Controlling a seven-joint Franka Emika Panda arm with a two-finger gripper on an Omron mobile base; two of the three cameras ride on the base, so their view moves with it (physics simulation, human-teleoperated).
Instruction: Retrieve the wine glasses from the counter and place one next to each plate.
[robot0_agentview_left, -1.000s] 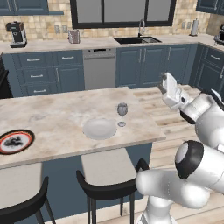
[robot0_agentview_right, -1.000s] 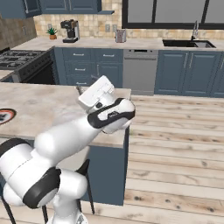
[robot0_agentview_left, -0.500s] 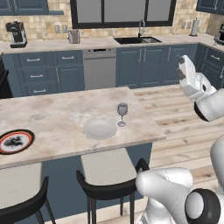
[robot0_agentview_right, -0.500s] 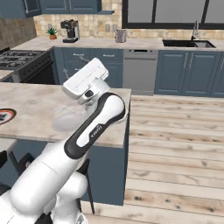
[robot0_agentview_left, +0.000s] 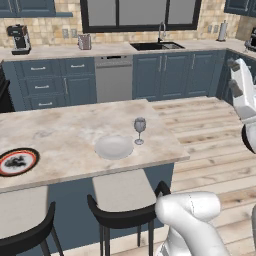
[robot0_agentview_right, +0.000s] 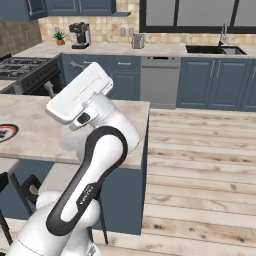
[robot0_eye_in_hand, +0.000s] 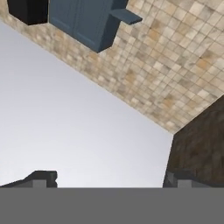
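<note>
The marble-look tabletop (robot0_agentview_left: 60, 135) of the island sits over dark blue cabinets, with 2 black stools tucked along its near edge and plank flooring to the right. 1 wine glass (robot0_agentview_left: 140, 130) stands upright just right of the plain pale plate (robot0_agentview_left: 114, 147); the red-rimmed plate (robot0_agentview_left: 17, 161) lies well apart at the left. The far counter holds a coffee machine (robot0_agentview_left: 19, 38) and sink (robot0_agentview_left: 156, 46). The hand view shows tiled wall, blue cabinets and ceiling, with the jaws (robot0_eye_in_hand: 109, 178) spread wide and empty.
</note>
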